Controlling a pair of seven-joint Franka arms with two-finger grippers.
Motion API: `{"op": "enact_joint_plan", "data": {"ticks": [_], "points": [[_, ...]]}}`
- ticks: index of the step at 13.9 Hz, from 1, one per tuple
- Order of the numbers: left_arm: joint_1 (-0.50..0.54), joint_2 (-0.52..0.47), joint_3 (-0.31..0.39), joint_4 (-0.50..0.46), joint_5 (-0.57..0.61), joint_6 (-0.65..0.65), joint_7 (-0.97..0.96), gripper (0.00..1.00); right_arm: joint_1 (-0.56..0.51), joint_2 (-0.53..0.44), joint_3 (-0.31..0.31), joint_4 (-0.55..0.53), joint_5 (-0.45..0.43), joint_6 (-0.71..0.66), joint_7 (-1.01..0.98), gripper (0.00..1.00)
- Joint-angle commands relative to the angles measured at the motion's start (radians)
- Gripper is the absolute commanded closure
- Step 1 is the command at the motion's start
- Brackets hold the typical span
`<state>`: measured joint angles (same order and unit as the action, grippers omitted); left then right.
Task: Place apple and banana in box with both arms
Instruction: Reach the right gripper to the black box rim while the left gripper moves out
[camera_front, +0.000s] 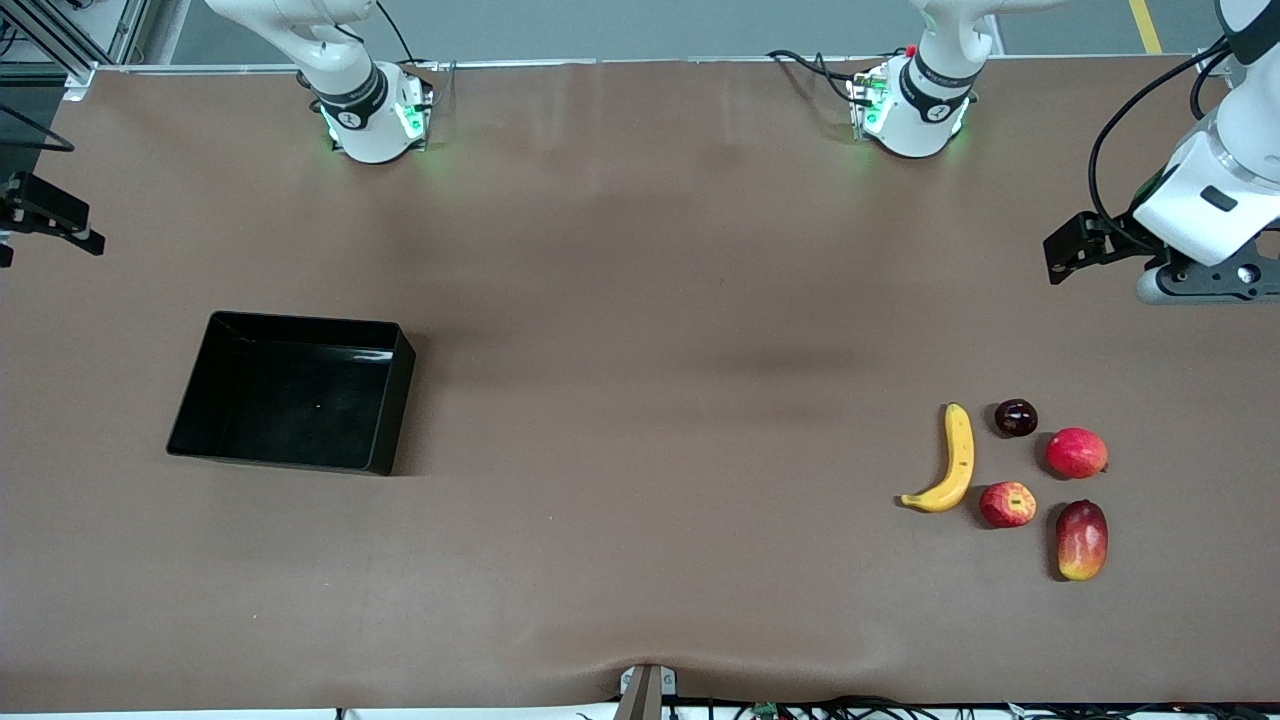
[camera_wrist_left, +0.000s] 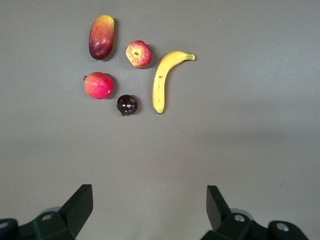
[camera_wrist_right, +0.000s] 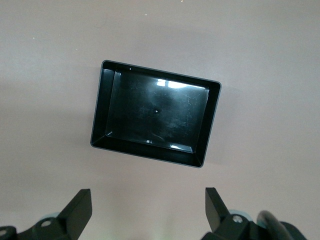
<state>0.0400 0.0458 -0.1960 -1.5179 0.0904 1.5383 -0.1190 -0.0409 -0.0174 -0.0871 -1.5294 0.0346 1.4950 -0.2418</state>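
A: Front view, fruit cluster at the left arm's end of the brown surface (camera_front: 640, 250). Curved yellow banana (camera_front: 951, 462) with dark tips lies flat; small red apple streaked with yellow (camera_front: 1007, 504) sits just beside its lower end, apart from it.

B: Others?

A: Dark purple round fruit (camera_front: 1016, 417), smooth pinkish-red round fruit (camera_front: 1076, 452), oblong red-yellow mango-like fruit (camera_front: 1082, 540). None touching.

B: Box?

A: Shallow glossy black plastic box (camera_front: 390, 400), toward the right arm's end, nothing inside.

B: Grippers?

A: Left gripper (camera_wrist_left: 149, 210) hangs over bare surface at the left arm's end, fingers (camera_wrist_left: 80, 202) wide apart, holding nothing. Right gripper (camera_wrist_right: 148, 211) is up at the right arm's end, looking down on the box, fingers (camera_wrist_right: 80, 206) likewise spread and empty.
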Motion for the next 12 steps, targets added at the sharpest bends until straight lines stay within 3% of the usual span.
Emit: {"op": "enact_joint_plan", "data": {"ticks": [1, 7, 12], "points": [[0.003, -0.003, -0.006, 0.021, 0.02, -0.013, 0.005, 0.0, -0.016, -0.001, 0.012, 0.009, -0.012, -0.002, -0.01, 0.0], [0.008, -0.001, -0.002, 0.024, 0.02, -0.013, 0.009, 0.0, -0.031, 0.019, 0.01, 0.011, -0.012, 0.002, -0.011, 0.0], [0.009, -0.003, -0.006, 0.022, 0.019, -0.018, 0.004, 0.0, -0.085, 0.178, 0.009, 0.028, -0.024, 0.03, -0.013, 0.0]]}}
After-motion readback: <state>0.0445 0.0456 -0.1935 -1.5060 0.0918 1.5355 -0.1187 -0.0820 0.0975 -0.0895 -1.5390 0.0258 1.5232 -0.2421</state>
